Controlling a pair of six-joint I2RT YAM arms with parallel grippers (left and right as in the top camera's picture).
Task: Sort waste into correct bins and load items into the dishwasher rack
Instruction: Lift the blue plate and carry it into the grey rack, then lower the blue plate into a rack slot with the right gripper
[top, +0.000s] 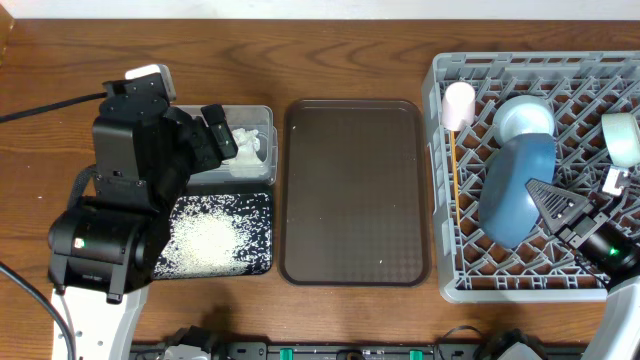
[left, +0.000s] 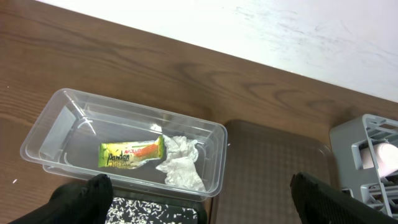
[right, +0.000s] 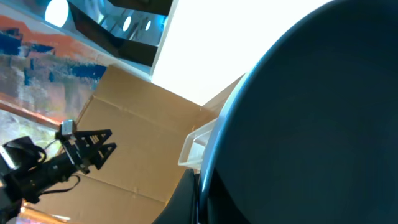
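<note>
A: Clamped on the dark-blue plate (top: 505, 195) with the right gripper (top: 540, 193), near side of the dishwasher rack (top: 445, 250). Risky to release early: probably not wedged between pegs, liable to topple onto the chopsticks (top: 453, 165).

B: Leaning on edge, long axis running near to far, top toward the small white bowl (top: 525, 118). Left gripper (left: 202, 194) side: spread wide, empty, over the clear tub (left: 50, 127).

Your left arm (top: 130, 200) sits folded to the left of the brown serving tray (top: 352, 190), its left gripper (left: 200, 186) just off the tray's far-left corner with jaws spread wide, while your right gripper (top: 535, 188) lies well right of the tray, clamped on the dark-blue plate, pointing back toward it.
</note>
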